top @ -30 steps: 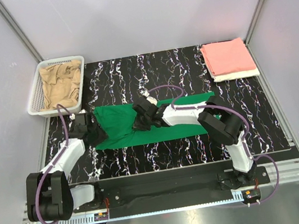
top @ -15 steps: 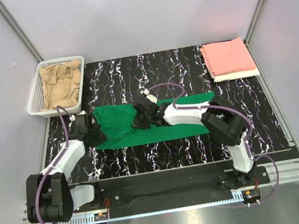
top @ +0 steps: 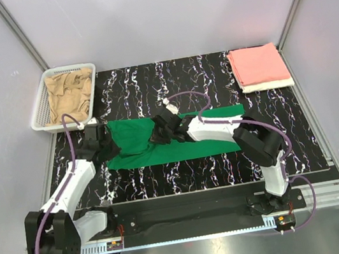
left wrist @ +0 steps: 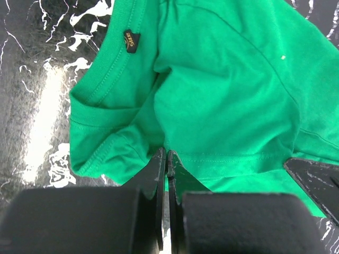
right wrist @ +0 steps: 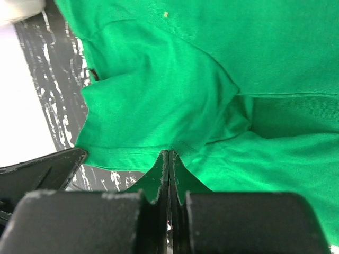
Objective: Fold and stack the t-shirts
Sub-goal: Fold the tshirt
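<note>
While green t-shirt (top: 134,138) lies spread at centre: left gripper (left wrist: 167,157) clamped on hem at left end; right gripper (right wrist: 168,159) pinching cloth edge mid-shirt. Pink t-shirt (top: 258,64) folded, far right.

Right tool (right wrist: 168,159) pinching green t-shirt (right wrist: 222,69)

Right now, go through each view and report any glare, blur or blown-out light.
Top external view: even light, sharp throughout. Left wrist view: bright glare on the glossy table left of the green t-shirt; left gripper blurred near the lens. Right wrist view: left edge blown out white; right gripper soft.
</note>
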You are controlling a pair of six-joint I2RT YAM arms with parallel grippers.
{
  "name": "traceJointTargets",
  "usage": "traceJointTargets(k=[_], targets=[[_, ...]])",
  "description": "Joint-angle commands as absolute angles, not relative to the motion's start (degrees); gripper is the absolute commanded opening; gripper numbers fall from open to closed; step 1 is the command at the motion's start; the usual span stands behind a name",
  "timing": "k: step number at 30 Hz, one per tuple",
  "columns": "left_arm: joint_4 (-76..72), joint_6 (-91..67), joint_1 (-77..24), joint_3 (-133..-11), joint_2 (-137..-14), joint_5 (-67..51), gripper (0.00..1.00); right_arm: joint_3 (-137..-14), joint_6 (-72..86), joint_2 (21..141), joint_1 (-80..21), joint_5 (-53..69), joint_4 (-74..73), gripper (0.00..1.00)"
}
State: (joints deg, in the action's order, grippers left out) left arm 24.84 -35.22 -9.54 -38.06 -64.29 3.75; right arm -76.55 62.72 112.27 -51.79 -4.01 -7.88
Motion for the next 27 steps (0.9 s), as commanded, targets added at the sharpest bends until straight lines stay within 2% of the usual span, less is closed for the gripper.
traceJointTargets(k=[1,27], targets=[[26.8,-36.4,-11.3,-41.0,-61.1,7.3,0.00,-76.4,61.3,108.0,-52.6,-6.0,-7.8,0.00],[30.8,-42.3,-18.2,-31.2,-55.6,11.9,0.00,-69.8,58.4,104.7,-52.5,-5.5,-10.1,0.00]])
